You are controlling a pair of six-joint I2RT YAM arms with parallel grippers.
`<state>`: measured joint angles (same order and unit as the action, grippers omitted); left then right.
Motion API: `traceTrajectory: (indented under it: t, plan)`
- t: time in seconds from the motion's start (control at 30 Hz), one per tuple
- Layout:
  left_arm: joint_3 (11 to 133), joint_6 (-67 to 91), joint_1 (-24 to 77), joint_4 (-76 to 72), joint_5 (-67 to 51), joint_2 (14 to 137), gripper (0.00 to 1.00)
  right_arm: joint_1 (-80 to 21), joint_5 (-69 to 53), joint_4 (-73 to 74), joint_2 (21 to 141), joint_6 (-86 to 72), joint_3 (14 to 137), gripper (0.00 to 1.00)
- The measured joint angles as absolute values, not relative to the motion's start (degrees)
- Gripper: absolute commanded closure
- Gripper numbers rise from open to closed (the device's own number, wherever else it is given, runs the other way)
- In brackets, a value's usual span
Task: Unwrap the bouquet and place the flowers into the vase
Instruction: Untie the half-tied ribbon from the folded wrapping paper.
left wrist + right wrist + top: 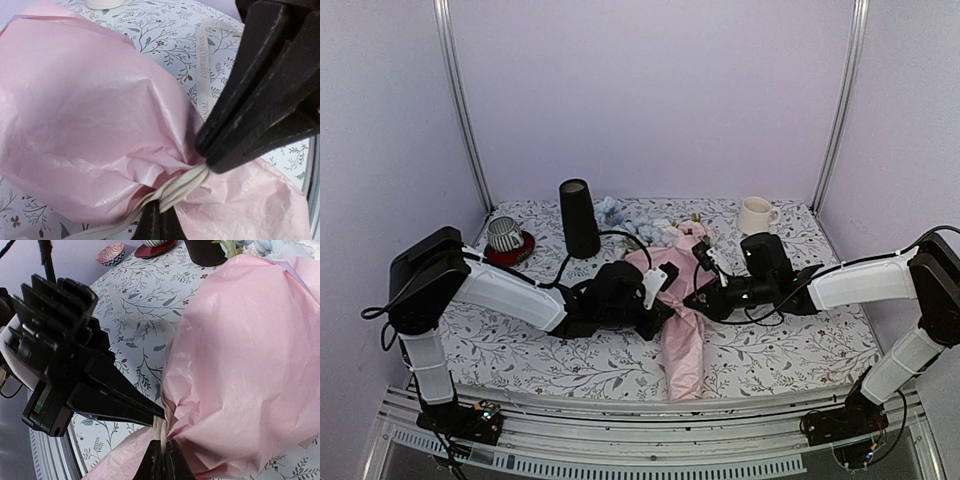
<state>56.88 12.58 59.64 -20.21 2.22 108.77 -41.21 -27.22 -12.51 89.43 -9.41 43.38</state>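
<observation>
Clamping the ribbon [182, 185] around the bouquet [670, 262] at bench [800, 350] centre with left end effector [160, 222] and right end effector [162, 460]; flowers [638, 222] in the paper cone [250, 365], heads toward 11 o'clock near the vase [579, 218].

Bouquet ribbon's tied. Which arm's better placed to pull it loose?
Right, probably. The right fingers pinch the ribbon at the tie, beside the loose tail. The left fingers clamp the same tie and can anchor the bouquet.

A lab test booth is indicated: the bench [800, 345], covered in floral cloth, is enclosed by plain lilac walls [650, 90] and metal posts [460, 100], and exposed wiring [470, 415] is seen along an aluminium rail [650, 415].
</observation>
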Motion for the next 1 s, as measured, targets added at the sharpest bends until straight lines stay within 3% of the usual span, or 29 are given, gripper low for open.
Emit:
traceTrajectory:
  t: [0.43,1.0]
  plan:
    - [55.70,17.15,59.64,-18.87,6.33,108.01,1.00,-41.23,-15.29,-10.81,78.72,-11.25,36.27,0.96]
    - [54.65,19.16,59.64,-17.65,6.96,107.35,1.00,-39.94,-8.34,-10.26,78.76,-15.97,33.61,0.92]
